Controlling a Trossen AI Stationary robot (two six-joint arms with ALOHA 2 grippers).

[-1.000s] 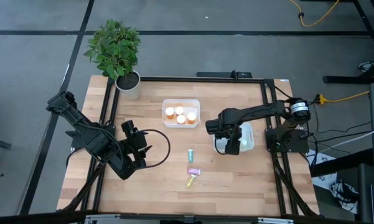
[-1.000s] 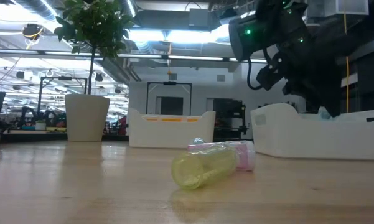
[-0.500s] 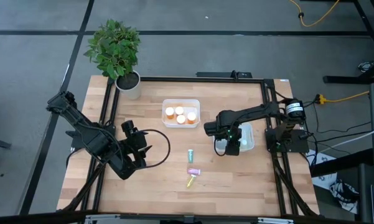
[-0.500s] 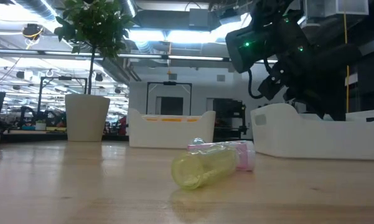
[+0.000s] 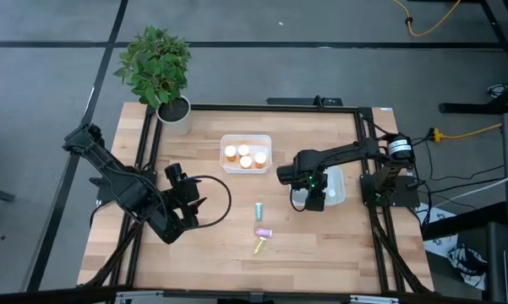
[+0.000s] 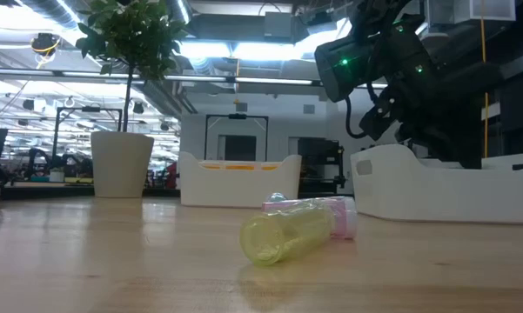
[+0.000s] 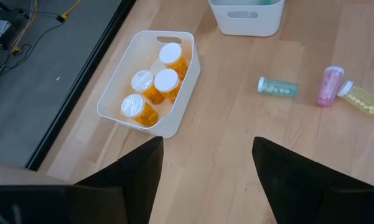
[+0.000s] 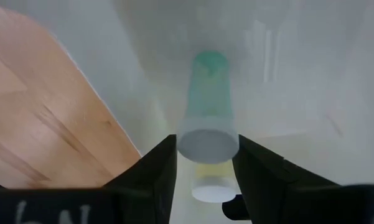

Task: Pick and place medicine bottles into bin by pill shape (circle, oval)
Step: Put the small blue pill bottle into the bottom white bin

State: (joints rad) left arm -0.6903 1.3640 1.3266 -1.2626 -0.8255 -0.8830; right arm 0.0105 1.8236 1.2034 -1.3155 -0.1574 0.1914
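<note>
Currently logging: sorting station, two arms, release in progress over the right-hand bin.

Right gripper: hanging just above the white bin at the table's right side, having dipped slightly toward it over the last second. Its fingers are parting; a green bottle with a white end is sitting between them, and the gap to the pads is looking slack rather than tight, though whether it is free yet cannot be told. Another pale bottle is showing beneath it on the bin floor. A second ago the jaws were standing tighter, so the bottle is judged to be going into this bin now.

Left gripper: waiting high over the table's left side, fingers spread, holding nothing.

Second bin, white, toward the table's far middle: holding four orange bottles with white round caps, upright and touching one another.

Awaiting sorting on bare wood near the table's middle, all lying on their sides:
- teal bottle, apart from the other two;
- pink bottle;
- yellow bottle, just beside the pink one; whether they touch cannot be told.

Potted plant: standing at the table's far left corner, off the working area.

Assessment: with this drop, three bottles are remaining; the right arm is needing to lift clear of the bin wall before reaching for the next.
</note>
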